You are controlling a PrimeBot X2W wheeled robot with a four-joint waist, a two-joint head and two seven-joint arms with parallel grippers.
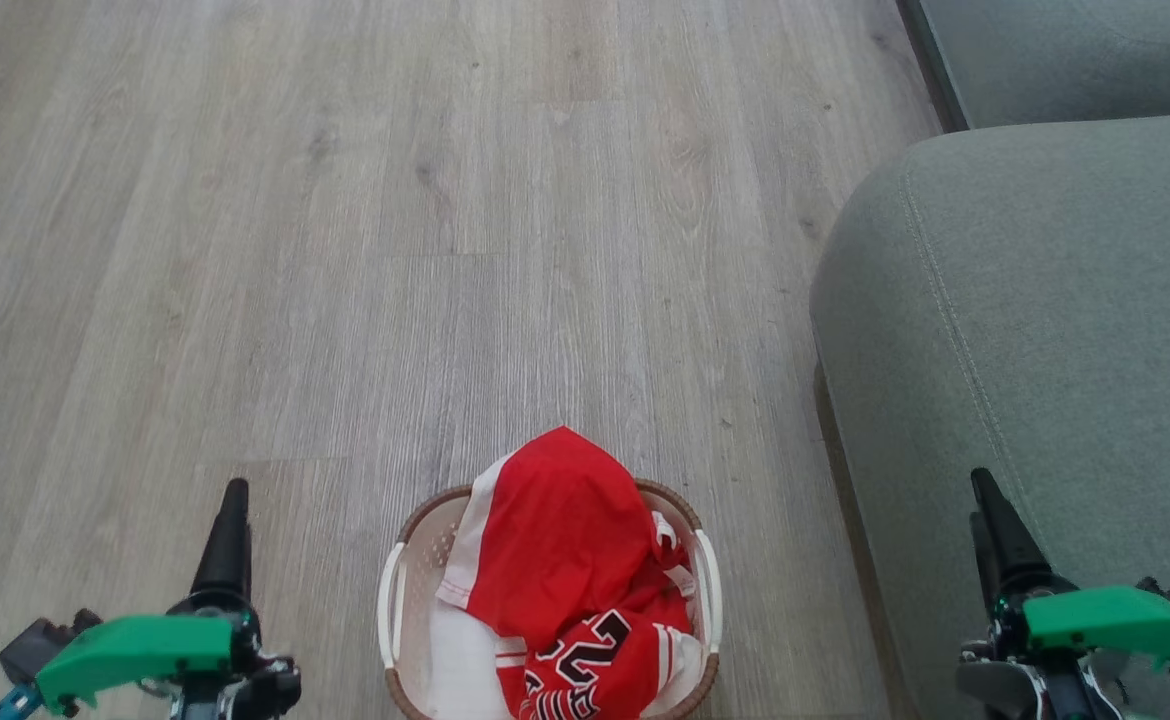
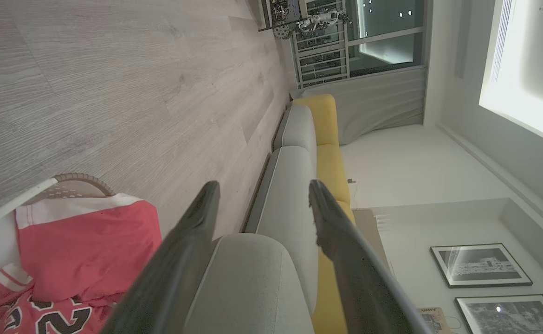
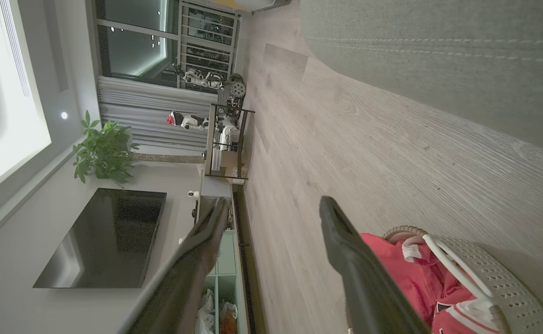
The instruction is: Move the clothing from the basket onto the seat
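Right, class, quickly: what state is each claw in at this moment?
Left claw: open, holding nothing.
Right claw: open, holding nothing.

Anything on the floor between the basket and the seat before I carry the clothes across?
No. In the head view, the stretch between the basket and the seat is bare wood floor.

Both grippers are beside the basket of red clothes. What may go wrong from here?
The plain garment lies heaped over the jersey, so one grasp may drag both and drop one on the floor. The basket looks light and may lift or tip with the cloth.
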